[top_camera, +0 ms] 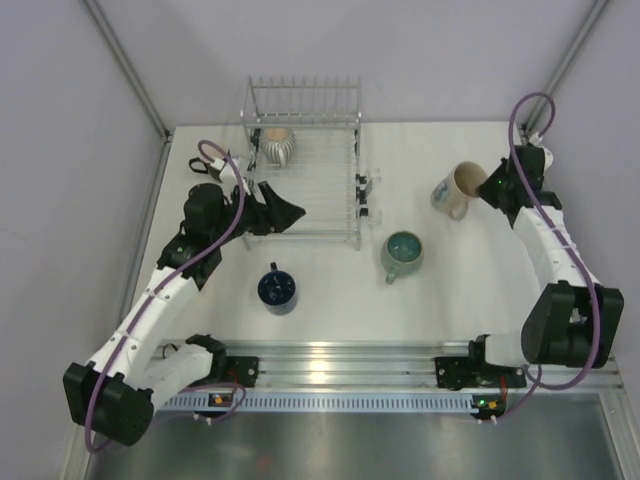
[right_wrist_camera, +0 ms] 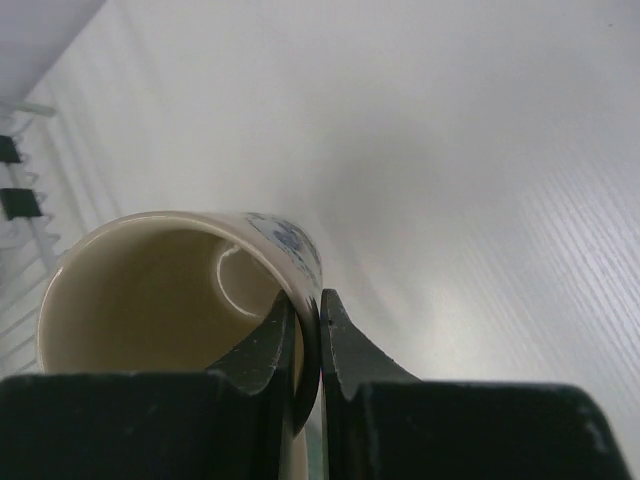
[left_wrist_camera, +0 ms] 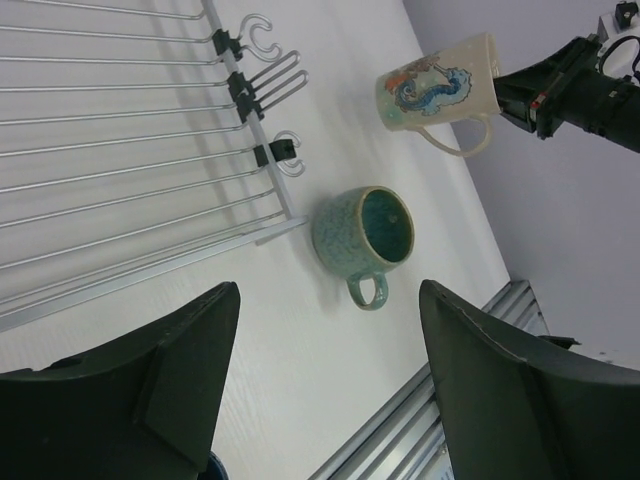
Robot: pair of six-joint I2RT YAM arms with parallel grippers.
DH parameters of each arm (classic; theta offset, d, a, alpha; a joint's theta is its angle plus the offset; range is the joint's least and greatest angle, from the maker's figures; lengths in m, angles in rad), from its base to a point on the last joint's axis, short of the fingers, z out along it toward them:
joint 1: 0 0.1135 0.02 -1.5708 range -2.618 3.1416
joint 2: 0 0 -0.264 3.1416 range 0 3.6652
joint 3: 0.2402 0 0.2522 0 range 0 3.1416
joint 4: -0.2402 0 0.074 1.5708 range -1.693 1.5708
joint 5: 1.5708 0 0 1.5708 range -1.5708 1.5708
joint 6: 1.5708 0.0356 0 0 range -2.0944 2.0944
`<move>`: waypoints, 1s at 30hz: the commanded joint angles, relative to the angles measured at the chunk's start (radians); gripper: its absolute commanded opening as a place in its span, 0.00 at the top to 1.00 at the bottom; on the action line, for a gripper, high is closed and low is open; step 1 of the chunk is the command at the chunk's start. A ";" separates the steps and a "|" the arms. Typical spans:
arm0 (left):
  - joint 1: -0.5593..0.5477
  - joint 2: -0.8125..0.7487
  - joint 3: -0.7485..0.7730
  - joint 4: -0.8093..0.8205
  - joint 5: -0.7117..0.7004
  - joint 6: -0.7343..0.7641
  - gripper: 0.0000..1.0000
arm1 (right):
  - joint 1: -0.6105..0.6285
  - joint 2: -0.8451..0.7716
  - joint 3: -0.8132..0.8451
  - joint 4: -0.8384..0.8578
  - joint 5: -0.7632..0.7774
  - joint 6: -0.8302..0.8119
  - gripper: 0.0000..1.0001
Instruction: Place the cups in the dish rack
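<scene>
With the right gripper [right_wrist_camera: 312,305] clamped on only the rim of the tall cream mug [right_wrist_camera: 150,290], we judge the mug may swing loose short of the dish rack [top_camera: 320,180].

- Dish rack [top_camera: 310,190]: thin wire metal, bright and shiny silver.
- Tall cream mug [left_wrist_camera: 438,84]: glazed ceramic, glossy, with a printed picture.
- Teal-green mug [left_wrist_camera: 365,232]: speckled glaze, shiny inside.
- Dark blue cup [top_camera: 277,289]: glossy glaze.
- Table [top_camera: 330,310]: white, matt, finely grained.
- Left gripper [left_wrist_camera: 328,290]: matt dark plastic fingers.
- Near rail [top_camera: 350,358]: brushed, reflective metal.
</scene>
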 commanded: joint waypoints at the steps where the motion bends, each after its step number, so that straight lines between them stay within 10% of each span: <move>1: 0.002 0.004 0.008 0.142 0.100 -0.040 0.21 | -0.004 -0.156 0.005 0.156 -0.161 0.073 1.00; 10: 0.002 0.065 -0.069 0.524 0.283 -0.214 0.23 | 0.031 -0.363 -0.185 0.589 -0.538 0.398 1.00; 23: -0.088 0.238 -0.034 0.892 0.325 -0.356 0.25 | 0.399 -0.331 -0.285 1.234 -0.372 0.659 1.00; 30: -0.116 0.261 -0.021 0.936 0.277 -0.326 0.23 | 0.496 -0.268 -0.239 1.312 -0.342 0.676 1.00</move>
